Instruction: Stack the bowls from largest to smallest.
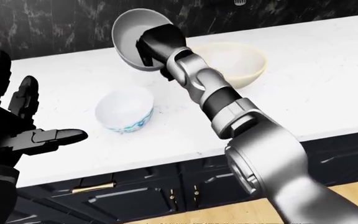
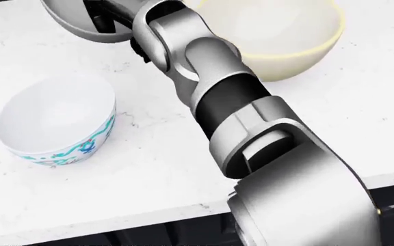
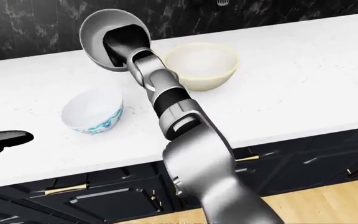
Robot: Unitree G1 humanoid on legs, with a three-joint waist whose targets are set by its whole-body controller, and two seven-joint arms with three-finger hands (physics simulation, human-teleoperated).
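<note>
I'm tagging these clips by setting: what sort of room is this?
Most likely a kitchen: a white marble-look countertop over dark cabinets with brass handles, a dark marbled backsplash, and bowls, one cream bowl on the counter.

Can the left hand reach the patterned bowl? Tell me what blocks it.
Probably yes. The left hand is open and holds nothing, and bare counter lies between it and the patterned bowl. The right hand, holding the grey bowl, is beyond it.
</note>
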